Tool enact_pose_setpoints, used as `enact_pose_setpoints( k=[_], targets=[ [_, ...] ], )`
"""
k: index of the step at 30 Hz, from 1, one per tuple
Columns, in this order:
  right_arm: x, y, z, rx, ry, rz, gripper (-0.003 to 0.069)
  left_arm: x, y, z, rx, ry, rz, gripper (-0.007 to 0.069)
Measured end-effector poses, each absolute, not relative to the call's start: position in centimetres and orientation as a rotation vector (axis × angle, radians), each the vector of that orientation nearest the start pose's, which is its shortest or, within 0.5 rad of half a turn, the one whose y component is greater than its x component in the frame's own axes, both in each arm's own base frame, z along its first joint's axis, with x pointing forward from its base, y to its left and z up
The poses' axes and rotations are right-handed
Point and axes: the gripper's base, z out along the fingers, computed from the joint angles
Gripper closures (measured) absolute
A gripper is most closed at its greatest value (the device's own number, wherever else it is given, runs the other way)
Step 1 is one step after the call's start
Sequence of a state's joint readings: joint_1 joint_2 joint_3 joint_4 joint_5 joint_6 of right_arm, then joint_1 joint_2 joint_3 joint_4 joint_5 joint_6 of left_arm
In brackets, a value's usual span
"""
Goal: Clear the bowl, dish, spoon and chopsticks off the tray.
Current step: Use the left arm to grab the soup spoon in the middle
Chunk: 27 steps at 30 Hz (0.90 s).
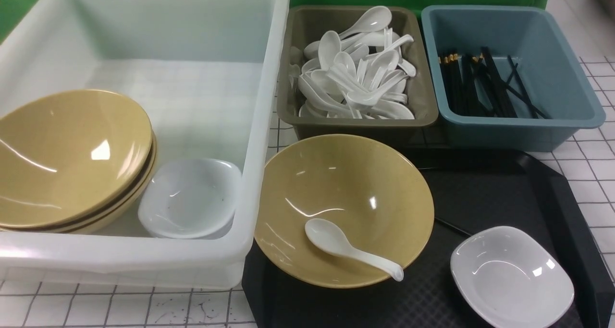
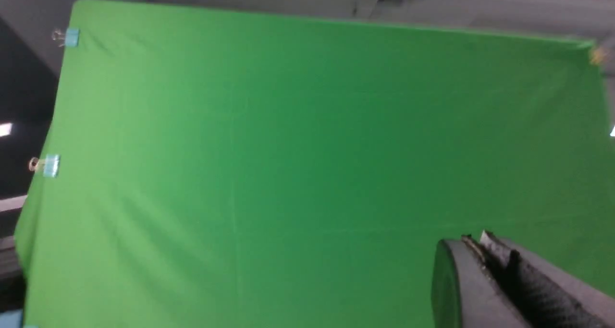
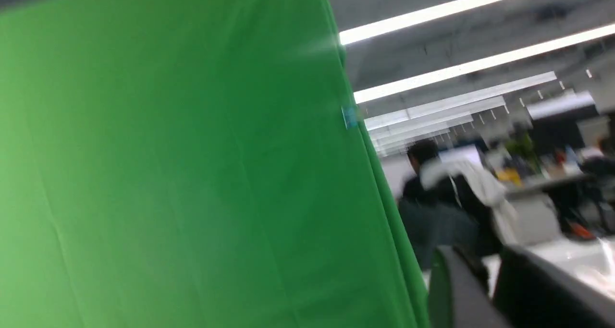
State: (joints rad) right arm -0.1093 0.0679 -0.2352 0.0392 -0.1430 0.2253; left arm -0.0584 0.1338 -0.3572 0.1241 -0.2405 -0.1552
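1. We see the left tool (image 2: 476,237) pressed together, the right tool (image 3: 483,265) slightly spread — both empty.
2. The spoon (image 1: 334,239) lies in the bowl (image 1: 346,174) on the tray (image 1: 408,299), handle over rim — likely easing our grasp.

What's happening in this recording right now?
Neither gripper is handling anything. The left gripper is shut, up in front of a green cloth; the right gripper also points away from the dishes. The black tray still needs clearing: the mustard-yellow bowl sits partly on it with a white soup spoon inside, the small white dish is nearby, and a thin black stick shows between them.
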Motion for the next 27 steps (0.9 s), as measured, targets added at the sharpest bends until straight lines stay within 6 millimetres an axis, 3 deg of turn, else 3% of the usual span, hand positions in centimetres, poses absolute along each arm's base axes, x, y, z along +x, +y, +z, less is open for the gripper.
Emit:
enact_pose_setpoints(
  k=[2, 5, 7, 8, 10, 12, 13, 14, 16, 22, 27],
  targets=[
    [4.7, -0.5, 32.1, 0.204, 1.266, 0.086, 0.0595, 4.7, -0.4, 37.5, 0.03, 1.136, -0.08, 0.0636],
    [6.1, -0.6, 33.8, 0.191, 1.412, 0.05, 0.0622, 7.3, -0.4, 40.4, 0.011, 1.299, -0.086, 0.0636],
    [7.6, -0.7, 34.3, 0.187, 1.557, 0.031, 0.0622, 10.4, -0.8, 41.2, -0.004, 1.493, -0.13, 0.0635],
    [7.9, -0.8, 34.2, 0.187, 1.591, 0.028, 0.0622, 10.9, -0.9, 40.9, -0.007, 1.524, -0.132, 0.0635],
    [9.3, -0.8, 33.6, 0.142, 1.79, -0.007, 0.0622, 14.0, -2.4, 40.8, 0.051, 1.747, -0.206, 0.0635],
    [10.5, -0.4, 32.3, 0.038, 1.998, -0.009, 0.0624, 16.5, -4.4, 39.5, 0.18, 1.935, -0.266, 0.0633],
    [11.1, 0.1, 31.3, -0.064, 2.129, 0.026, 0.0624, 17.9, -6.5, 38.5, 0.3, 2.035, -0.344, 0.0632],
    [11.3, 0.4, 30.9, -0.129, 2.174, 0.039, 0.0624, 18.3, -7.1, 38.1, 0.339, 2.059, -0.364, 0.0632],
    [11.8, 1.4, 29.7, -0.276, 2.295, 0.137, 0.0624, 19.6, -10.8, 36.3, 0.581, 2.144, -0.47, 0.0632],
    [12.1, 2.5, 29.1, -0.487, 2.326, 0.208, 0.0624, 22.0, -18.4, 31.6, 1.176, 2.138, -0.54, 0.0599],
    [12.0, 3.3, 29.1, -0.569, 2.303, 0.232, 0.0624, 24.5, -22.5, 28.8, 1.532, 2.023, -0.491, 0.0418]
  ],
)
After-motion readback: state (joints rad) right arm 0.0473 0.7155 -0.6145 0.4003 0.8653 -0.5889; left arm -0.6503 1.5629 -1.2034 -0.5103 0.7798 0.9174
